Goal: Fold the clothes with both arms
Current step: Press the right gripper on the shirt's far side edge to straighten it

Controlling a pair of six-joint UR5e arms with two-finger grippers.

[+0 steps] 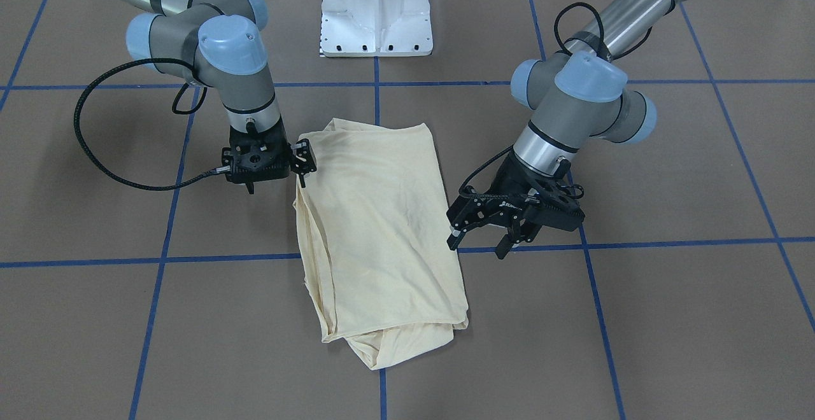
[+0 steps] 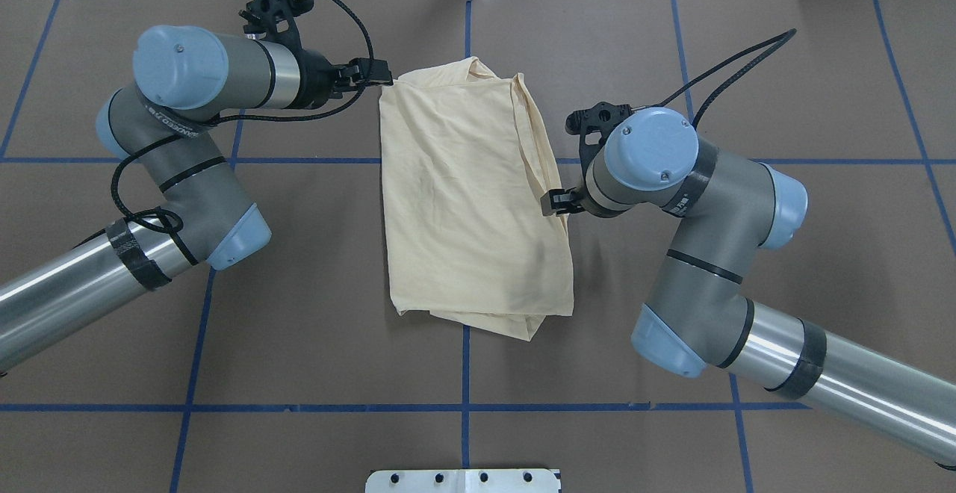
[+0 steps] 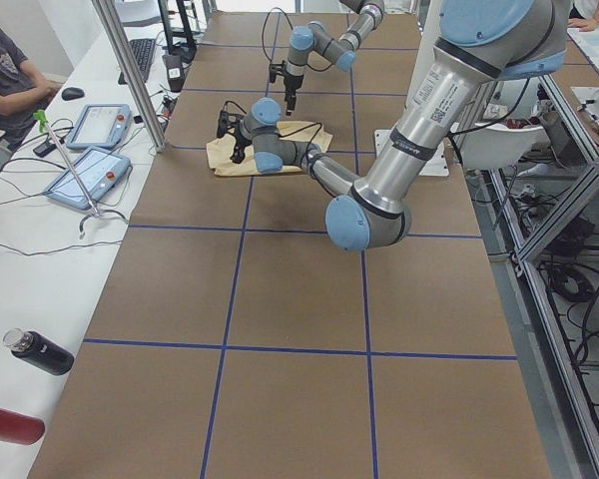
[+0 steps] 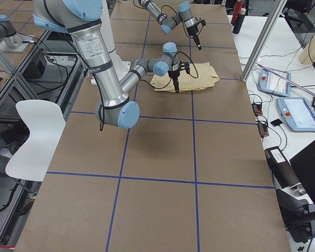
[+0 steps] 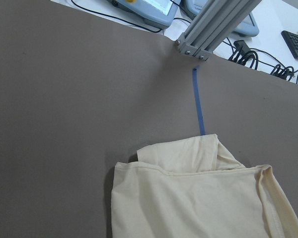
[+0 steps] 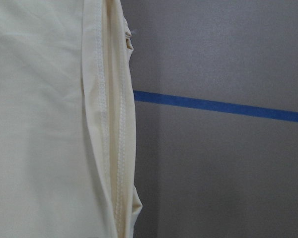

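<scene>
seems past the lengthwise folds, with the pale cream-yellow thin long-sleeved t-shirt (image 1: 382, 216) lying narrow on the brown blue-taped desk (image 1: 637, 343). holds black left pincer (image 1: 479, 242) spread beside one long edge; black right pincer (image 1: 304, 162) also spread opposite. next likely calls for pinching one short end's corners, carrying them across.

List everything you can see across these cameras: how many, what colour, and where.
T-shirt: one, cream-yellow, folded, mid-table.
table: one, brown with blue tape grid.
pedestal base: one, white, table's robot side.
tablets: two, grey-blue, side bench.
black bottle: one, bench end.
red bottle: one, beside it.
chair: one, white, beside the table.
person: one, dark shirt, seated at bench.
arms: two, grey with light-blue caps, either side.
left gripper: one, black, open, beside the shirt.
right gripper: one, black, at the shirt's opposite edge.
</scene>
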